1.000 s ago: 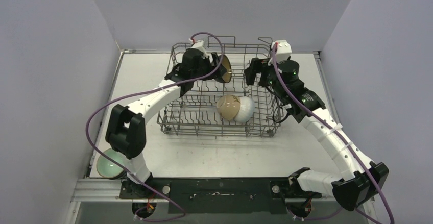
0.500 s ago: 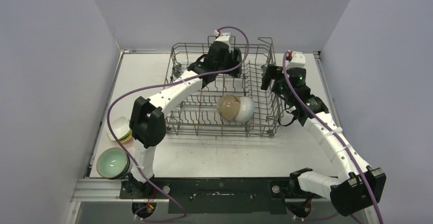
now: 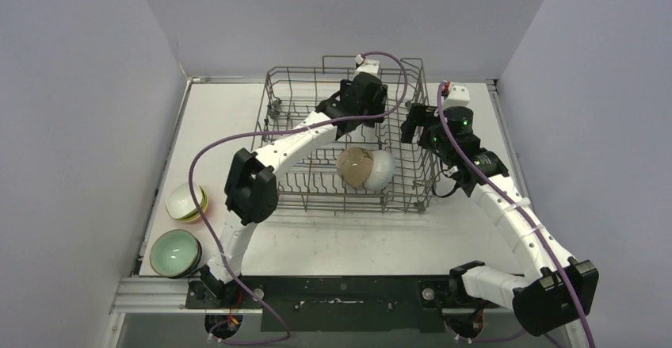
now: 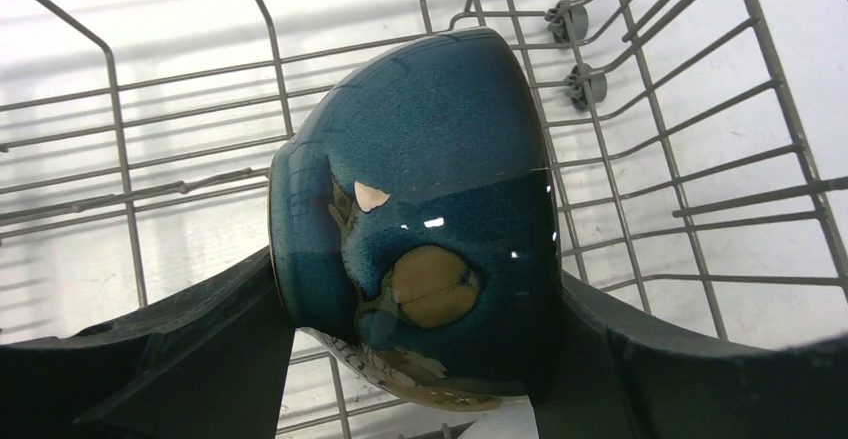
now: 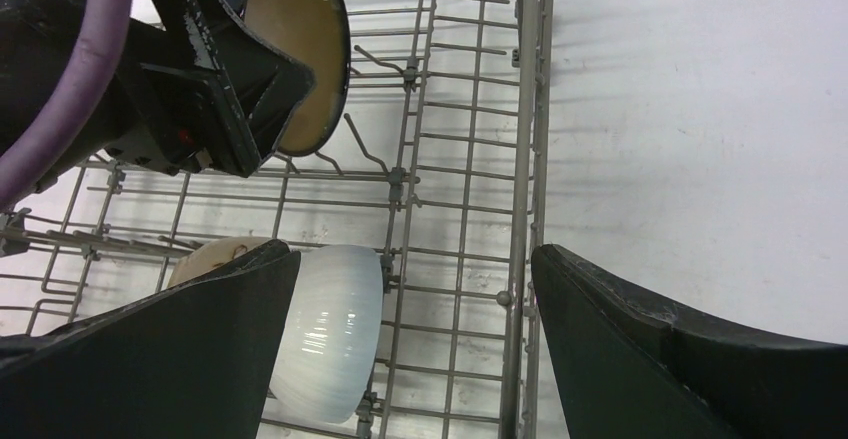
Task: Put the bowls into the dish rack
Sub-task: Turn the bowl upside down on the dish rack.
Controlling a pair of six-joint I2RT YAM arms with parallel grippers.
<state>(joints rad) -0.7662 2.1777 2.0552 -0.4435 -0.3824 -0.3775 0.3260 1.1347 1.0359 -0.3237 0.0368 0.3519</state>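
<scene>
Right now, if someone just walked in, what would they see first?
The shiny dark blue bowl, pinched in the left gripper over the far end of the dish rack. Next, a beige bowl and a white bowl standing on edge together inside it, and a pale green bowl waiting on the table near the left arm's base.

**White table inside a pale, three-walled enclosure**

A white table (image 3: pixel 333 241) is seen from above, its matte surface faintly marked. It is enclosed on three sides by plain lavender-grey walls: a left wall (image 3: pixel 79 126), a back wall (image 3: pixel 341 15) and a right wall (image 3: pixel 602 126). A thin metal strip (image 3: pixel 230 79) is run along the far edge, below the back wall. At the near edge, a silver rail (image 3: pixel 150 292) is topped by a black mounting plate (image 3: pixel 349 292) dotted with bolts.
</scene>
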